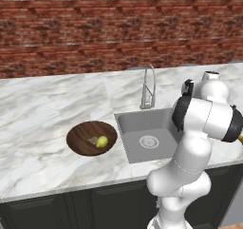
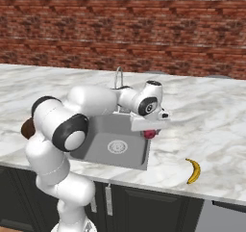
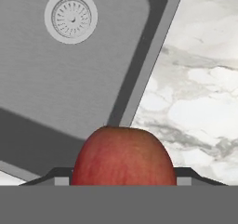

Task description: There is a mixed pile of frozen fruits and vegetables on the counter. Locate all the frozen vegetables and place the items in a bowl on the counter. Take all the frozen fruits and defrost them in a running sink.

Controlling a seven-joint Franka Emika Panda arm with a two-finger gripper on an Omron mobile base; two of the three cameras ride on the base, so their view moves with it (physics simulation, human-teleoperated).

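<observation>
My gripper (image 2: pixel 150 131) is shut on the round red fruit (image 3: pixel 123 155), which sits between the two fingertips. The fruit (image 2: pixel 150 134) hangs just above the right rim of the grey steel sink (image 2: pixel 103 142), where basin meets counter (image 3: pixel 200 79). The sink (image 3: pixel 56 79) with its round drain (image 3: pixel 70 16) lies below. The yellow banana (image 2: pixel 193 171) lies on the marble to the right of the sink, near the front edge. The dark brown bowl (image 1: pixel 79 137) stands left of the sink (image 1: pixel 137 128) and holds the yellow-green oval (image 1: pixel 102 141) and the pale beige lump (image 1: pixel 93 140).
A tall curved chrome faucet (image 1: pixel 149 88) rises behind the basin; I see no water running. A red brick wall closes off the back of the counter. My own arm hides the sink's right side in the left base view.
</observation>
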